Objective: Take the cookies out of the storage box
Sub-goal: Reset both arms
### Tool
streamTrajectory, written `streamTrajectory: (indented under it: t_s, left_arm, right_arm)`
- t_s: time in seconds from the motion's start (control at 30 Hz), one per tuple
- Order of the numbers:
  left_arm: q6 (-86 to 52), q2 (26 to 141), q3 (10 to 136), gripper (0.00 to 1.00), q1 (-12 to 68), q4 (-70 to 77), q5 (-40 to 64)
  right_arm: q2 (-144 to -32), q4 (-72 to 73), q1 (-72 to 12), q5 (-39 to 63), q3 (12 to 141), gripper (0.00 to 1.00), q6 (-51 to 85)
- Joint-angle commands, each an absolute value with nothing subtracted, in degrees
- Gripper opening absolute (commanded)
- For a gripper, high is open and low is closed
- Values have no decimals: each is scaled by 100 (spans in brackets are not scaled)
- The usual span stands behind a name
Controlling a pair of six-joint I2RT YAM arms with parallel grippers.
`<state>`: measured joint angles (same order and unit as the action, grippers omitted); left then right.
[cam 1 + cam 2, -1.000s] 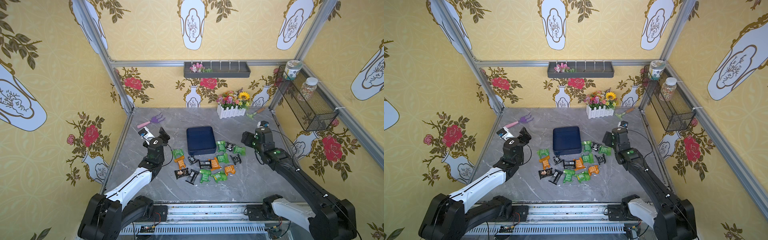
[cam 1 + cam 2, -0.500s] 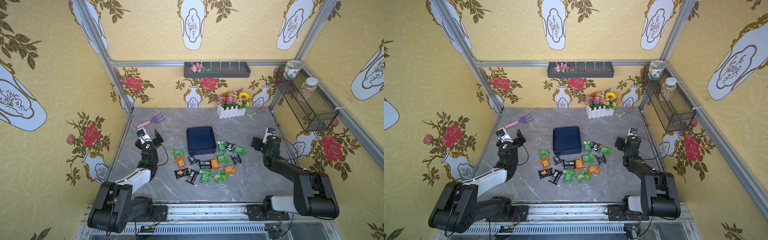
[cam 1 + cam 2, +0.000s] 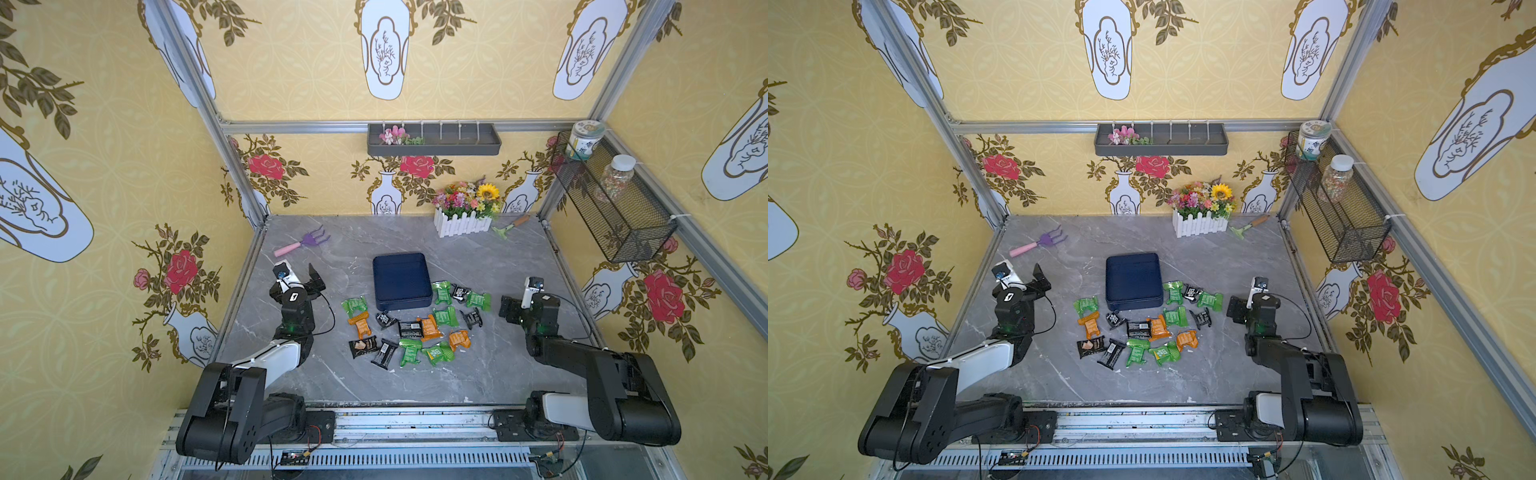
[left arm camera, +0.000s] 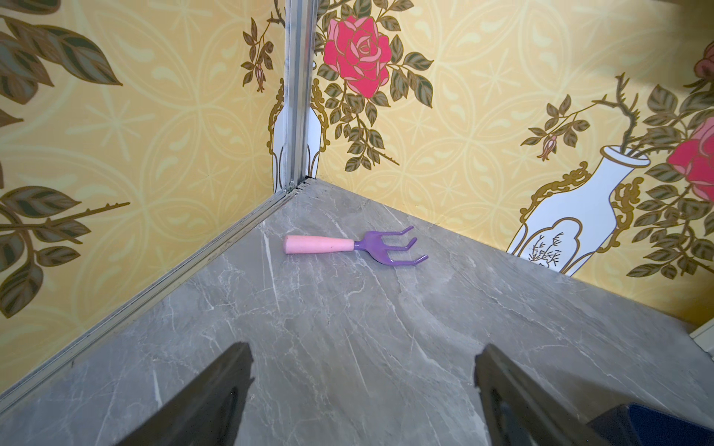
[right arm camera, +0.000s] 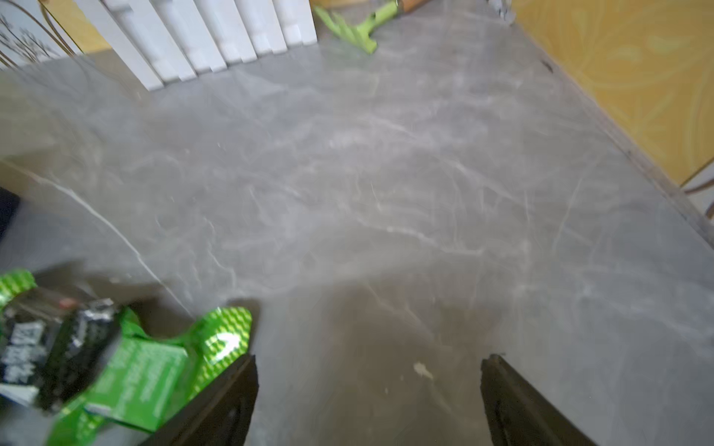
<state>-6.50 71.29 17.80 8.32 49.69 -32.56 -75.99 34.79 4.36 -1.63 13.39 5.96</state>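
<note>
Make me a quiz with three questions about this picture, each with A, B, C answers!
1. Where is the purple rake? A in a drawer; B on the table, near its far left corner; C hanging from the ceiling.
2. What colour is the storage box? A dark blue; B red; C white.
3. How is the left gripper? A shut tight; B shut on the rake; C open and empty.
Answers: 1 B, it lies on the grey marble by the corner post. 2 A, it is navy in both top views. 3 C, its jaws stand apart with bare table between them.
</note>
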Motion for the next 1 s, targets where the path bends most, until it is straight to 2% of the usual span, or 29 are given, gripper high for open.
streamTrajectory:
  t_s: [0.0,0.07,0.13,0.2,0.37,0.5,0.7,0.97]
  left_arm:
    - [-599,7040,1690,95,822,5144,-3130]
    - [-555,7036,1678,95,818,5189,-3028]
    - [-495,6815,1716,95,818,4954,-2994]
    - [-412,6538,1733,95,804,4593,-3008]
    - [-402,6295,1524,96,454,4297,-2603]
    - [-91,6701,1209,96,302,4898,-2247]
    - [-107,7775,378,97,176,7125,-1952]
    - [-305,7761,461,100,-44,6943,-1847]
  right_arm:
    - [-7885,5207,298,-206,1154,93,424]
    - [-8277,5862,282,-121,1044,94,397]
    - [-8063,5096,290,-106,1263,94,404]
    - [-8241,5494,284,-83,1206,95,396]
    - [-8181,5308,290,-105,1243,97,404]
    - [-8200,5354,285,-105,1244,100,400]
    - [-8191,5317,291,-112,1248,97,404]
    - [-8187,5287,252,-192,1252,97,383]
